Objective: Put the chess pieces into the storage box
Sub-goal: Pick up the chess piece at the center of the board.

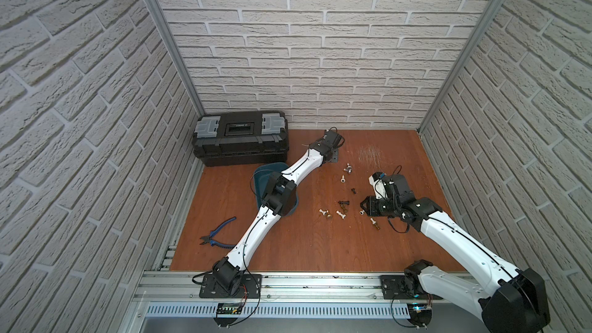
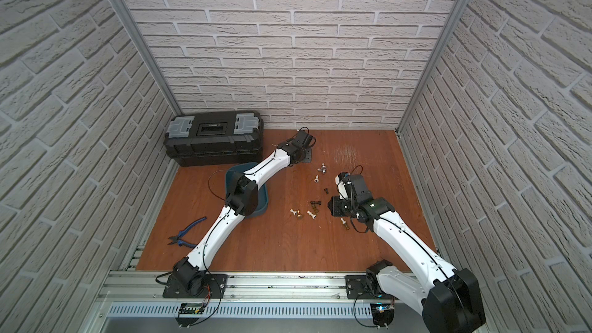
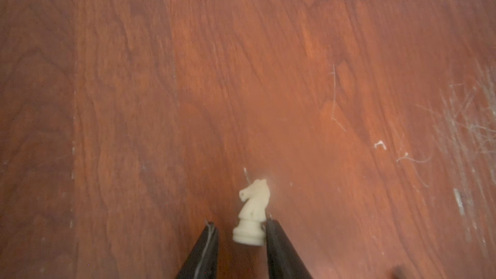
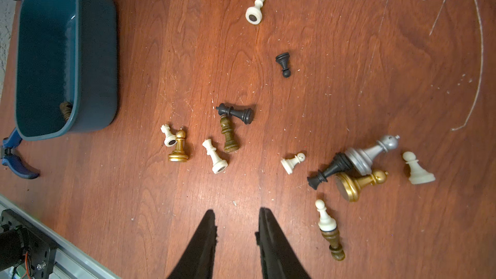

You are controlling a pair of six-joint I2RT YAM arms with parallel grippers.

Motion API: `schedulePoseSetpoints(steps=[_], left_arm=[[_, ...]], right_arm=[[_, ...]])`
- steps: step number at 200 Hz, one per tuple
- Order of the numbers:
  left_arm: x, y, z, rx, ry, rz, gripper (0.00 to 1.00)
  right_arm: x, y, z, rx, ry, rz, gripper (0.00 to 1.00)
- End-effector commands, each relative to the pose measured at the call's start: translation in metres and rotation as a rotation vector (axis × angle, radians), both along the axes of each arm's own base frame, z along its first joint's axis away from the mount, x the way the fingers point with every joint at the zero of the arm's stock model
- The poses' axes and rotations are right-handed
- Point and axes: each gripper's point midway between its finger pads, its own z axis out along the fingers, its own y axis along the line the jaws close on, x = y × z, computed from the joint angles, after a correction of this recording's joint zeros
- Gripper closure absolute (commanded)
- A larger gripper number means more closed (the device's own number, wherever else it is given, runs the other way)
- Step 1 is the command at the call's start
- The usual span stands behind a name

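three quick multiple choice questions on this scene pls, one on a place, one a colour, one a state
1. Where does the black toolbox stand?
A. far left corner of the table
B. near right corner
C. middle of the table

2. What colour is the knight between the left end effector's fingers?
A. black
B. gold
C. white

3. How is the right end effector?
A. shut, fingertips touching
B. open, nothing between its fingers
C. out of every view

1 A: both top views show it there.
2 C: the left wrist view shows it cream-white.
3 B: bare table shows between its fingers.
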Motion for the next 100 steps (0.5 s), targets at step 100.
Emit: schedulePoseSetpoints(steps=[100], left_arm=[[-0.022, 0.009, -0.053, 0.088, 0.126, -0.049, 0.74]], right_arm=[[-0.006, 0.0, -0.003, 0.002, -0.01, 0.028, 0.68]])
